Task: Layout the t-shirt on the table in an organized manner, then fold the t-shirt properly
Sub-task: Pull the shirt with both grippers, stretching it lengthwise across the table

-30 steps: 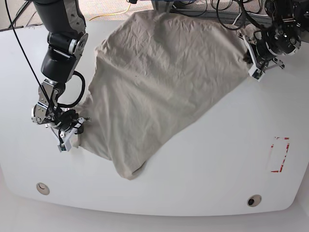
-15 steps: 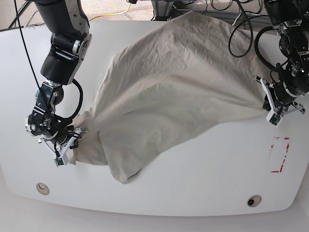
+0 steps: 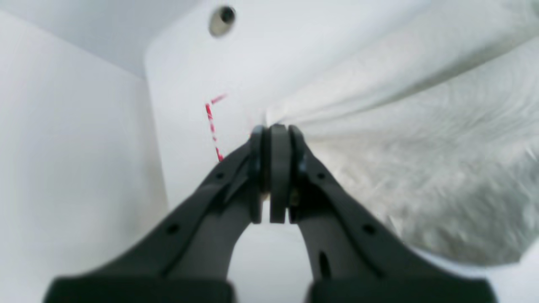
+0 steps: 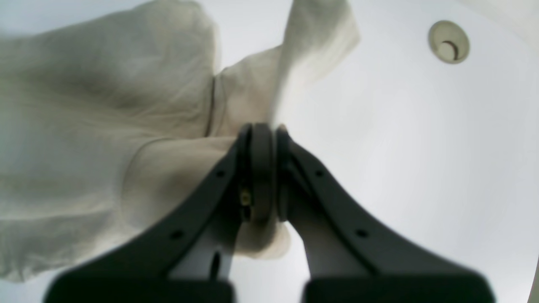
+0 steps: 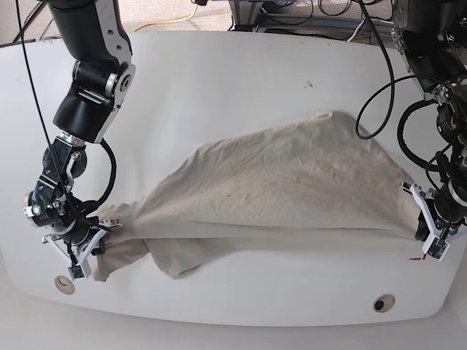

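a plain, wrinkled khaki-grey cotton t-shirt (image 5: 292,189) hung stretched across the near half of a smooth white tabletop with rounded corners (image 5: 219,95), held between two black robot arms. the right gripper (image 5: 86,251), low at the near left corner in the base view, had its jaws pressed together on a bunched end of the cloth, and the right wrist view showed the fabric (image 4: 105,139) pinched at the tips of the right gripper (image 4: 263,130) and spilling away to one side. the left gripper (image 5: 427,232), at the opposite edge in the base view, was likewise clamped on the other end; the left wrist view, blurred, showed the left gripper (image 3: 274,131) with its tips together and taut folds of the shirt (image 3: 400,139) fanning out from them. between the two grips the garment formed a long, slanting band, its upper edge rising to a small peak past mid-table and its lower edge folded under near the right gripper, where a loose lobe rested on the surface. a small round hole (image 5: 64,284) lay just beside the right gripper, and a second round hole (image 5: 383,302) sat near the front edge. a scrap of red-outlined mark (image 5: 417,258) showed just beside the left gripper, and the same mark (image 3: 212,126) appeared just past its tips in the left wrist view.
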Available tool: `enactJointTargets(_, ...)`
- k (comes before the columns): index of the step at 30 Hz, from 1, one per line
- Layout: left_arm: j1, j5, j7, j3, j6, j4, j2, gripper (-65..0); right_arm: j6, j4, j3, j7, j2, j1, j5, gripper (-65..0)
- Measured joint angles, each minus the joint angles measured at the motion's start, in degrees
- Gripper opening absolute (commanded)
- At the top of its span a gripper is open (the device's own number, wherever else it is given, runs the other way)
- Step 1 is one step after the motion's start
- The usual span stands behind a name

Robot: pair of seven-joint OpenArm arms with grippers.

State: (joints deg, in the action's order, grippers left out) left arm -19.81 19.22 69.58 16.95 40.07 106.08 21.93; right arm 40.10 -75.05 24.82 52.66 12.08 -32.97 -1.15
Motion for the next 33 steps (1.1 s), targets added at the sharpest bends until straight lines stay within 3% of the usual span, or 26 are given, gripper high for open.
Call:
enactJointTargets(9,-4.5,-6.5,0.0,-5.8,0.1,-4.3,-0.5,-64.6,0.0,-0.1,0.0,0.2,1.9,-0.5,0.0,-65.0)
enactJointTargets(18,-5.2,-7.1,-0.2,-6.5,0.1,-8.6,-0.5,-64.4,0.0,-0.1,0.1,-0.2,1.9,0.8,0.1,-65.0)
enactJointTargets(23,-5.1,-7.4,-3.4,-6.5,0.1,-10.5,-0.4,-63.2,0.0,0.0,0.1,0.2,1.7,2.4,0.2,-65.0)
enactJointTargets(25,-5.2,-7.3,-4.9,-6.5,0.1,-11.6,-0.4,-58.5,0.0,0.1,0.1,0.2,1.7,2.6,0.0,-65.0)
enactJointTargets(28,-5.2,-7.3,-5.4,-6.5,0.1,-13.8,-0.4,-46.4,0.0,0.0,0.1,0.1,1.9,2.8,0.1,-65.0)
enactJointTargets(29,-5.2,-7.3,-5.4,-6.5,0.1,-14.2,-0.2,-39.2,0.0,0.0,0.1,0.1,1.9,3.0,0.1,-65.0)
enactJointTargets(33,-4.8,-7.7,-7.8,-6.4,0.1,-16.6,2.6,-26.2,0.0,0.0,0.1,0.1,1.7,3.6,0.1,-65.0)
